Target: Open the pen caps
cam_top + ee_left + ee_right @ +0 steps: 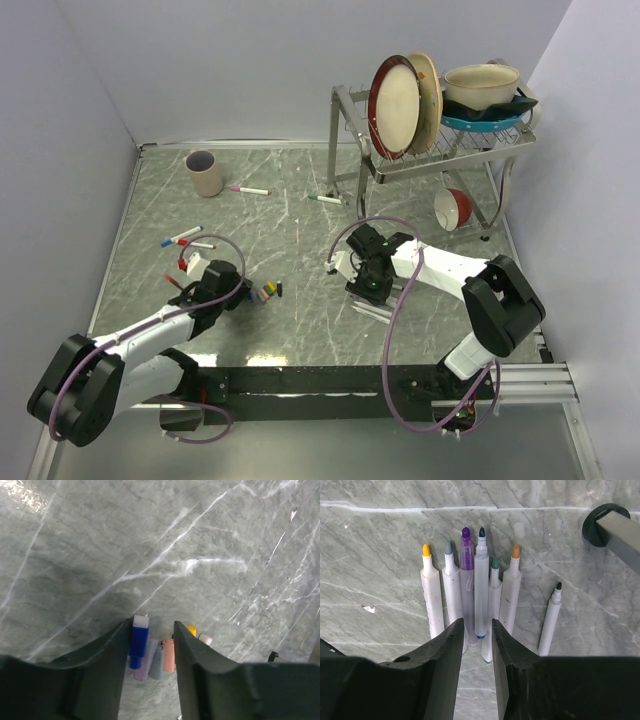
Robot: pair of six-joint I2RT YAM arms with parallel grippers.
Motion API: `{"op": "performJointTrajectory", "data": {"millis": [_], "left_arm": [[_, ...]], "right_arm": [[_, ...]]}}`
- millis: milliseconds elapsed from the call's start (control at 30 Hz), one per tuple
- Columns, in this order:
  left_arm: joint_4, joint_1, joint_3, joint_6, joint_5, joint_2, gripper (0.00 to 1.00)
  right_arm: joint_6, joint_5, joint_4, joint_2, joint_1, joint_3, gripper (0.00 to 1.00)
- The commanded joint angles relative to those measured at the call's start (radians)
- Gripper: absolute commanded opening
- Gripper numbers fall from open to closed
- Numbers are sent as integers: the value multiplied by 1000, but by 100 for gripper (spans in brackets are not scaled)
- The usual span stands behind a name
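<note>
Left wrist: pen caps (168, 655) below left tool (151, 625)

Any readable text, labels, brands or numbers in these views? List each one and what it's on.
No text can be read in any view.
On the uncapped pens: only faint marks on the purple pen, too blurred to read.
On the pen caps: no print shows.
On the plates and the cup: plain, no lettering visible at this size.
</note>
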Motion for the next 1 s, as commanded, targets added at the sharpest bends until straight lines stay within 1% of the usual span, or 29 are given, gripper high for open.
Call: {"op": "performJointTrajectory", "data": {"millis": [0,67,100,167,200,300,333,467,533,633,700,733,800,867,933,967], "left_arm": [[-38,5,27,-1,-25,-3,51],[-49,5,35,2,-40,-12,57],[-64,5,36,5,-47,-21,63],[-81,8,52,13,-68,-31,70],[-96,11,58,24,-74,-40,77],[-120,34,96,57,-91,-44,86],[-135,58,107,68,-93,-41,87],[-176,143,189,117,-77,-17,90],[-210,190,223,122,-82,3,91],[-349,224,326,91,-132,38,90],[-463,238,364,62,-163,66,90],[-495,241,393,55,-187,75,90],[-572,259,412,32,-203,107,90],[-607,279,423,18,-211,141,89],[-595,325,408,31,-192,156,87],[-580,344,398,41,-163,166,83]], "right_arm": [[-11,-9,-15,-33,-6,1,37],[-9,-9,-13,-33,-6,1,37],[-10,-9,-15,-34,-6,1,37],[-10,-9,-15,-33,-8,3,37],[-11,-9,-15,-31,-6,3,37],[-11,-9,-13,-33,-6,3,37],[-9,-8,-15,-34,-8,3,37],[-7,-9,-12,-46,-8,4,37],[-6,-14,-13,-63,-6,6,40],[-6,-23,-13,-89,-8,7,45],[-7,-29,-12,-111,-6,9,47],[-9,-31,-13,-118,-6,9,50],[-7,-37,-15,-138,-6,10,53],[-12,-46,-18,-157,-6,10,53],[-15,-52,-21,-167,-6,9,53],[-14,-55,-21,-177,-5,9,53]]}}
